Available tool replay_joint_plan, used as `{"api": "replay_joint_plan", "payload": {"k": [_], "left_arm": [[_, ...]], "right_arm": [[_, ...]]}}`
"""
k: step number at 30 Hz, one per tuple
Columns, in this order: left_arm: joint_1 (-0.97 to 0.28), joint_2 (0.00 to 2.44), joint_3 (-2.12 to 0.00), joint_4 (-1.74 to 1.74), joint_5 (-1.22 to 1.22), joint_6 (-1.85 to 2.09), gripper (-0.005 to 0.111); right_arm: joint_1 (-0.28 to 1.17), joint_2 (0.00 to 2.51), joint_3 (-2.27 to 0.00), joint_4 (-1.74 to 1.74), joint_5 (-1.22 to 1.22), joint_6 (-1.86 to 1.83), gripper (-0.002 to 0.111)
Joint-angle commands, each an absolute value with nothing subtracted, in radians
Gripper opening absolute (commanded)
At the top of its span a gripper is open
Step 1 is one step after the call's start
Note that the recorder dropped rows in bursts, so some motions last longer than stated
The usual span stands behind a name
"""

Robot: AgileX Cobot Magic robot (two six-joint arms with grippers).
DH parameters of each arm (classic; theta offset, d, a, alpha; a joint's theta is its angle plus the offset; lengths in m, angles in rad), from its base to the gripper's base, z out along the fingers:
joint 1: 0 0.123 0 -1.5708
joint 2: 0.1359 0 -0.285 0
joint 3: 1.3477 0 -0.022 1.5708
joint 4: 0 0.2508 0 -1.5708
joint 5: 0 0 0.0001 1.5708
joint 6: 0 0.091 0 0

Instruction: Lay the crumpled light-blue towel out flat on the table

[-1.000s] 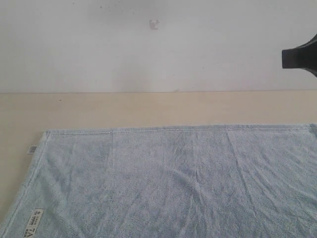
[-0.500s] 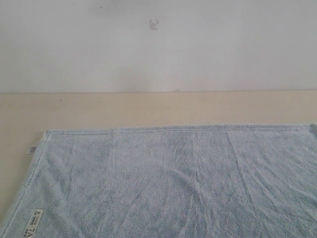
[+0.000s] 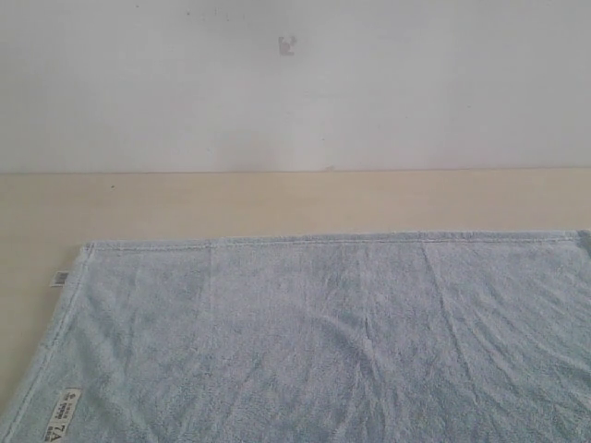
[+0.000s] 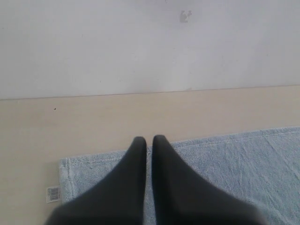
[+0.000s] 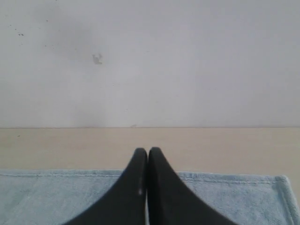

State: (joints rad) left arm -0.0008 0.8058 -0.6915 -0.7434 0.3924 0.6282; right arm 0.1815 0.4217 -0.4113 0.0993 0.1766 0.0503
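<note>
The light-blue towel [image 3: 332,341] lies spread flat on the beige table [image 3: 277,198], its far hem straight and its left corner showing, with faint creases across the pile. Small white labels [image 3: 63,415] sit near its left edge. Neither gripper shows in the exterior view. In the left wrist view my left gripper [image 4: 149,139] is shut and empty above the towel [image 4: 225,159], near the far hem by the left corner. In the right wrist view my right gripper [image 5: 148,151] is shut and empty above the towel [image 5: 234,197], near its far right corner.
A white wall [image 3: 295,83] with a small mark [image 3: 287,45] rises behind the table's far edge. A strip of bare table runs between the wall and the towel's far hem, and a narrower strip lies left of the towel.
A dark gripper seen at the right edge of the exterior view one second ago has left that view. The towel has not moved.
</note>
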Motion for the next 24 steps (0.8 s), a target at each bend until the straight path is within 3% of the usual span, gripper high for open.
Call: {"api": "replay_joint_plan", "payload": {"k": [1,8,24], "left_arm": [[-0.010,0.798,-0.688,-0.752,0.389,0.621,0.004],[-0.010,0.798,-0.688,-0.752,0.389,0.621,0.004],[-0.010,0.798,-0.688,-0.752,0.394,0.621,0.004]], "right_arm": [[0.156,0.267,-0.224,-0.126,0.053,0.244,0.000],[0.089,0.059,0.000,-0.106,0.029,0.333,0.000],[0.088,0.000,0.000,-0.084,0.124,0.150,0.000]]}}
